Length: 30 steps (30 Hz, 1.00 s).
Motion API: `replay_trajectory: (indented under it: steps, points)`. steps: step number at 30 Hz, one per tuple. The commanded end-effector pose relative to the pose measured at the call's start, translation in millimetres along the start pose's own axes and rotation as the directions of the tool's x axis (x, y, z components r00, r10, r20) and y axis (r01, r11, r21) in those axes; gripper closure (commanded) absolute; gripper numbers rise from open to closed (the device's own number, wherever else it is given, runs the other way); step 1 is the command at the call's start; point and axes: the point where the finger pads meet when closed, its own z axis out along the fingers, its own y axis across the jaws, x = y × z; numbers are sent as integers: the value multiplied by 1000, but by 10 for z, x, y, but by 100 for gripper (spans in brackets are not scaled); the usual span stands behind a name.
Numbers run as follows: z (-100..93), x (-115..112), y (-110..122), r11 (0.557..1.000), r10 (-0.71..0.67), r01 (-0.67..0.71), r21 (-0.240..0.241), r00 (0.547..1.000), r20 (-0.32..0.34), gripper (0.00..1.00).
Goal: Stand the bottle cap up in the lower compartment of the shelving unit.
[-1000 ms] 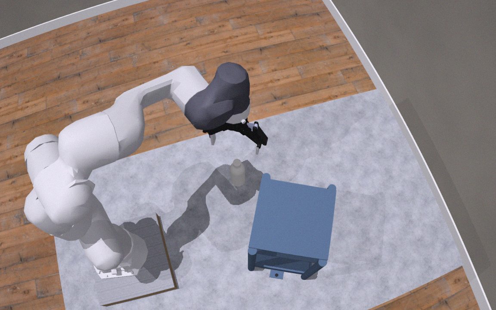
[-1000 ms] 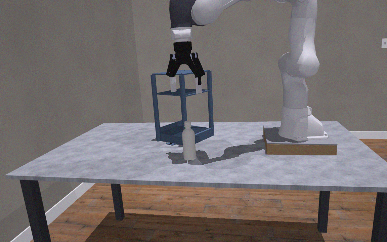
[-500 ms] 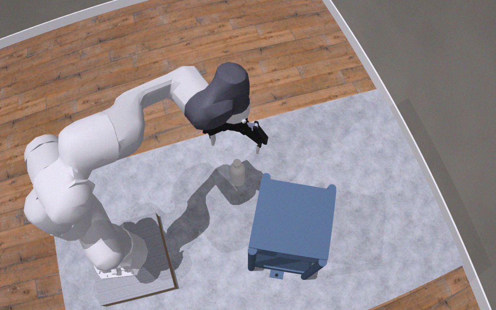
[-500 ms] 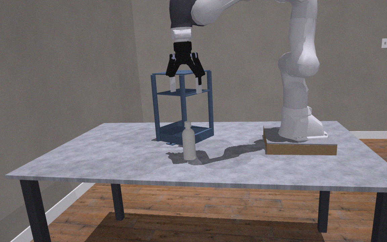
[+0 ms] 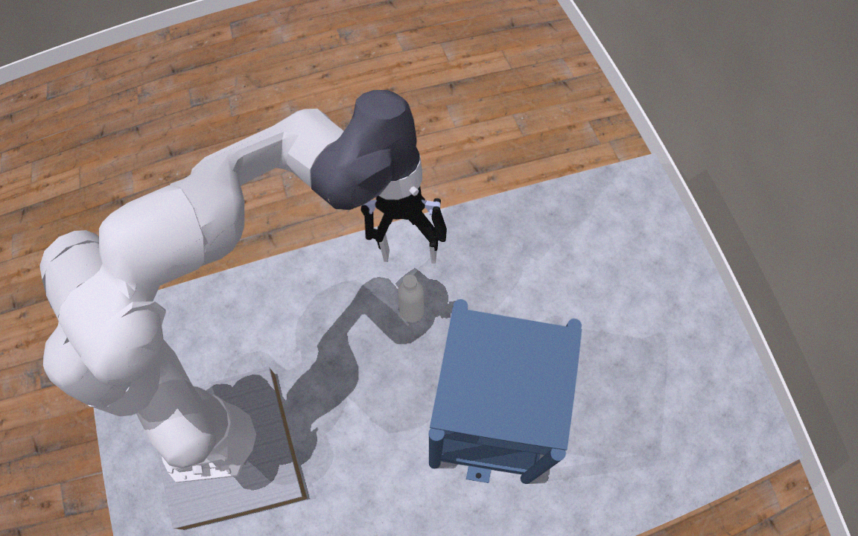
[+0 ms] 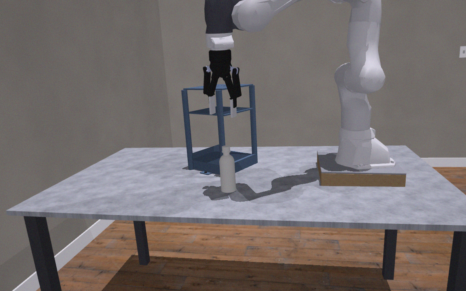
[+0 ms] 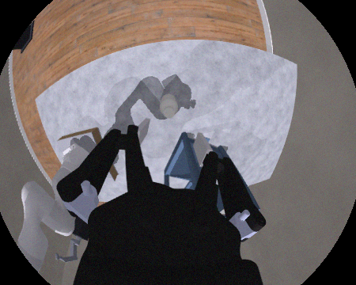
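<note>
A pale grey bottle (image 5: 410, 297) (image 6: 227, 169) (image 7: 168, 104) stands upright, cap up, on the grey table (image 6: 119, 188), just beside the blue shelving unit (image 5: 509, 380) (image 6: 187, 123) (image 7: 180, 161). My gripper (image 5: 408, 256) (image 6: 222, 111) (image 7: 172, 132) hangs high above the bottle, pointing straight down. Its fingers stand partly open with nothing between them. There is a wide gap between the fingertips and the bottle's cap. The unit's lower compartment holds nothing.
The robot's base stands on a wooden block (image 6: 361, 177) (image 5: 232, 493) at one end of the table. The shelving unit's posts and top shelf rise close to the gripper's level in the exterior view. A wooden floor surrounds the table.
</note>
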Motion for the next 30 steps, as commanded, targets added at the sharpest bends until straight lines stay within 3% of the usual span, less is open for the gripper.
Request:
replay_trajectory:
  steps: [1, 6, 8, 9, 15, 23, 25, 26, 30]
  points:
    - [28, -25, -12, 993, -70, 81, -83, 990, 123, 54]
    - [35, -26, -9, 964, -157, 205, -168, 952, 263, 54]
    - [35, -26, -9, 964, -157, 205, -168, 952, 263, 54]
    - [39, -27, -9, 942, -192, 268, -201, 924, 331, 54]
    - [43, -23, -5, 870, -254, 419, -260, 833, 491, 54]
    - [57, -25, -2, 734, -286, 615, -286, 663, 692, 54]
    - [57, -25, -2, 734, -286, 615, -286, 663, 692, 54]
    - [63, -29, -1, 686, -284, 671, -281, 602, 746, 54]
    - [66, -24, 0, 605, -267, 752, -263, 502, 822, 54]
